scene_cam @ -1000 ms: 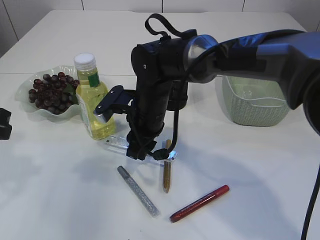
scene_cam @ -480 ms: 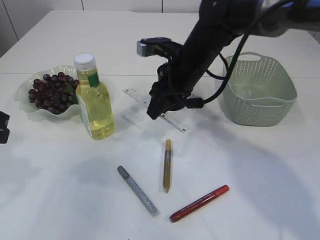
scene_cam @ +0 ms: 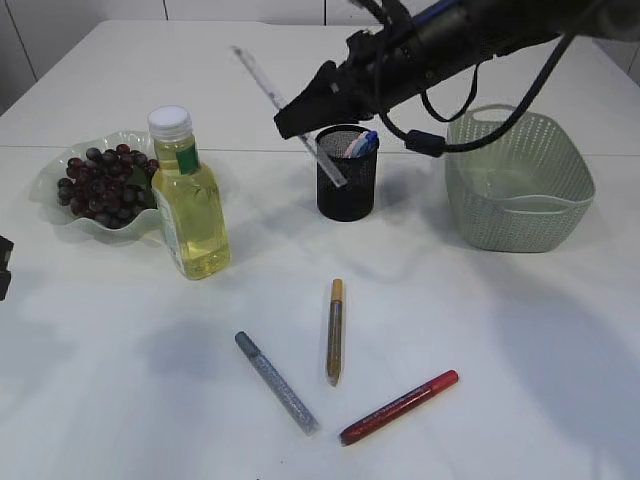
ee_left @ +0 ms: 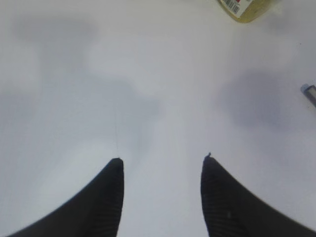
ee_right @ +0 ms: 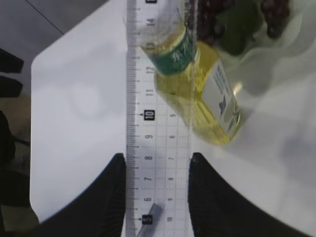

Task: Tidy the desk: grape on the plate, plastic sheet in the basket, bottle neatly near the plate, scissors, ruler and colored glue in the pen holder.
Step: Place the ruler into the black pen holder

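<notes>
My right gripper (scene_cam: 297,118) (ee_right: 157,159) is shut on the clear ruler (scene_cam: 285,105) (ee_right: 158,123), held by its two long edges. The ruler slants in the air, its lower end in front of the black mesh pen holder (scene_cam: 347,190), below the rim. Blue and pink handles (scene_cam: 360,144), apparently the scissors, stick out of the holder. The yellow bottle (scene_cam: 192,205) (ee_right: 202,94) stands beside the plate (scene_cam: 60,225) of grapes (scene_cam: 100,183). Silver (scene_cam: 277,382), gold (scene_cam: 335,330) and red (scene_cam: 398,407) glue pens lie in front. The plastic sheet is hidden. My left gripper (ee_left: 162,159) is open over bare table.
The green basket (scene_cam: 520,180) stands at the right, next to the pen holder. My right arm reaches in from the upper right above both. The left arm shows only at the left edge (scene_cam: 3,268). The bottle's base (ee_left: 242,6) is at the top of the left wrist view.
The right arm lifted the ruler from the table in front of the bottle and carried it up and back to the pen holder. The left gripper stayed put.
</notes>
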Motion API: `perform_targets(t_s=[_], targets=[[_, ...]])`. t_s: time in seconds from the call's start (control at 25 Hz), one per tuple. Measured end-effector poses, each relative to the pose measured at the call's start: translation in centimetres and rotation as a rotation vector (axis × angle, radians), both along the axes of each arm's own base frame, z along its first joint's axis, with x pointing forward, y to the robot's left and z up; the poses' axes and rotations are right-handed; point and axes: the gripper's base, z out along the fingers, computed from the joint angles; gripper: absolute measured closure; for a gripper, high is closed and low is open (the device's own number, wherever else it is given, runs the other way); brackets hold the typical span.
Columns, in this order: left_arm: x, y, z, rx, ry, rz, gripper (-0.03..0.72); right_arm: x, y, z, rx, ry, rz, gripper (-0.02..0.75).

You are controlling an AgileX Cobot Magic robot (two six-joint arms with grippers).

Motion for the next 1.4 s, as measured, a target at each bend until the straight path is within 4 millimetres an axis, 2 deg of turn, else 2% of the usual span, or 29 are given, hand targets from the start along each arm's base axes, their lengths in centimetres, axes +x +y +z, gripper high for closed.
perform_targets(t_s=[0.28,0.44,0.52,0.68,0.92,1.4], targets=[[-0.1,0.0,-0.1,0.001,0.013,0.003,0.316,2.2,-2.7,1.6,0.146,-0.246,-0.078,0.438],[-0.2,0.1,-0.1,0.006,0.027,0.006,0.316,3.4,-3.2,2.1,0.23,-0.408,-0.126,0.438],[-0.2,0.1,-0.1,0.006,0.03,0.007,0.316,4.1,-3.1,1.6,0.284,-0.439,-0.152,0.438],[-0.4,0.0,-0.2,-0.007,0.046,0.015,0.316,5.7,-3.0,-1.3,0.351,-0.47,-0.206,0.438],[-0.5,0.0,-0.2,-0.01,0.058,0.019,0.316,7.0,-3.1,-4.8,0.298,-0.546,-0.225,0.438],[-0.5,0.0,-0.3,-0.004,0.062,0.018,0.316,8.3,-3.6,-5.4,0.195,-0.658,-0.281,0.438]])
